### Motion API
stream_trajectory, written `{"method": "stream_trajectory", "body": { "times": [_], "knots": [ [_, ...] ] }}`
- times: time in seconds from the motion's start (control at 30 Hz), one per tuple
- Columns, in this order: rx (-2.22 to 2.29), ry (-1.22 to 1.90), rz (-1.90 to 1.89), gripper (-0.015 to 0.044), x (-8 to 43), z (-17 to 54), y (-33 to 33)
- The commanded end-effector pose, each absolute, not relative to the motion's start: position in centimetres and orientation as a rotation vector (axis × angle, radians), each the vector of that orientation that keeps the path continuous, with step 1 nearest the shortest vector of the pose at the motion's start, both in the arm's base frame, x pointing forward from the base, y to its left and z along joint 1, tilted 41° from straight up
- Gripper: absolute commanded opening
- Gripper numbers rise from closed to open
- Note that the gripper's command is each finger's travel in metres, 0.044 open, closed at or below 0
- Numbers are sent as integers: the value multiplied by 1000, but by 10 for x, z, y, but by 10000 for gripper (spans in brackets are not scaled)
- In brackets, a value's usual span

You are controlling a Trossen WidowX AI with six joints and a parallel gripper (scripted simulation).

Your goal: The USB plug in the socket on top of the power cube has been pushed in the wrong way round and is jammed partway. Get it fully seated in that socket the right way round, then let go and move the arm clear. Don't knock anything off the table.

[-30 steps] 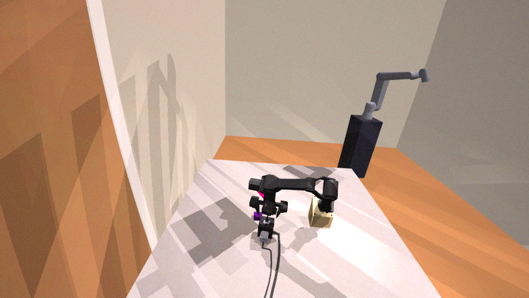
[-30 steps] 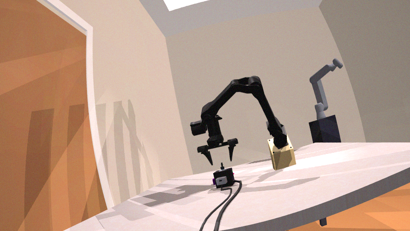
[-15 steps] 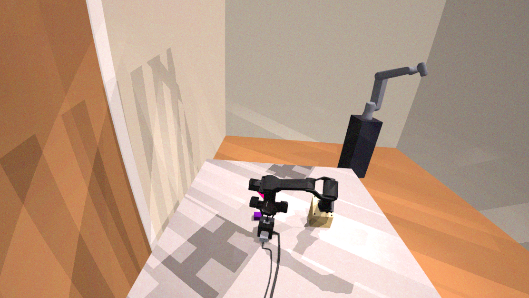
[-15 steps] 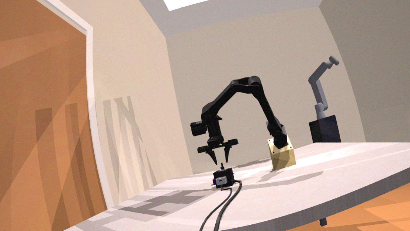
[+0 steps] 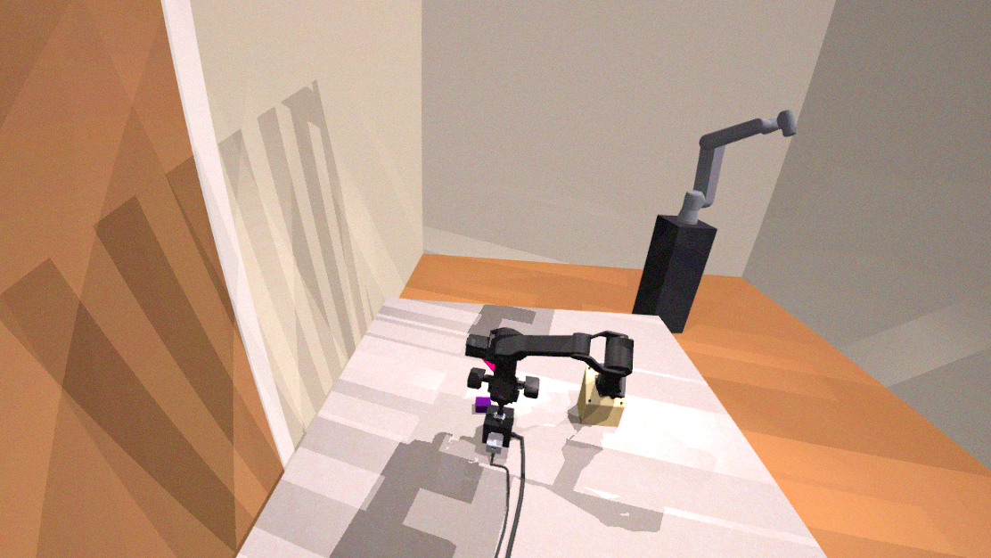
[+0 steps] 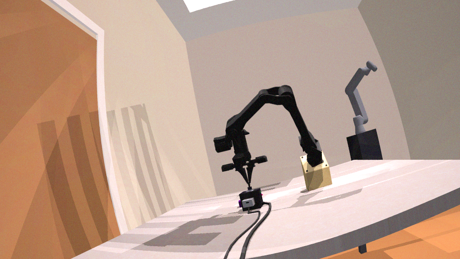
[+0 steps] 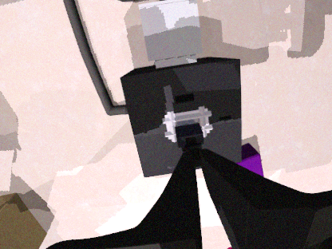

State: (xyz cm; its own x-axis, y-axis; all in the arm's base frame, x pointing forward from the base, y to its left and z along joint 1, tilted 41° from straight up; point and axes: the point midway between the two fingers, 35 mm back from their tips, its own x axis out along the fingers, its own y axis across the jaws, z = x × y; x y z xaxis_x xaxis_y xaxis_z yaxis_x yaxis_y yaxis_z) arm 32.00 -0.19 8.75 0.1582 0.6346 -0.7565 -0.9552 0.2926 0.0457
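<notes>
The black power cube (image 5: 489,428) (image 6: 255,195) (image 7: 149,153) stands on the table. The small black USB plug (image 6: 249,188) (image 7: 189,131) stands up from its top, inside the socket's light rim (image 7: 170,120). My gripper (image 5: 500,405) (image 6: 248,184) (image 7: 195,158) points down above the cube, its fingertips together and shut on the upper part of the plug. The fingertips hide part of the plug. Its depth in the socket and which way round it faces cannot be told.
A grey plug block (image 5: 494,442) (image 6: 247,203) (image 7: 173,37) sits at the cube's front side. Two dark cables run to the front. A purple block (image 5: 482,404) (image 7: 251,167) lies beside the cube, a magenta object (image 5: 489,365) behind. The arm's yellow base (image 5: 601,413) (image 6: 317,179) stands to the right.
</notes>
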Motion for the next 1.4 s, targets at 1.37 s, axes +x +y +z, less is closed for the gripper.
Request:
{"method": "stream_trajectory", "body": {
  "times": [1.37],
  "knots": [
    [-510, 767, 1209, 0, 317, 104, -16]
  ]
}}
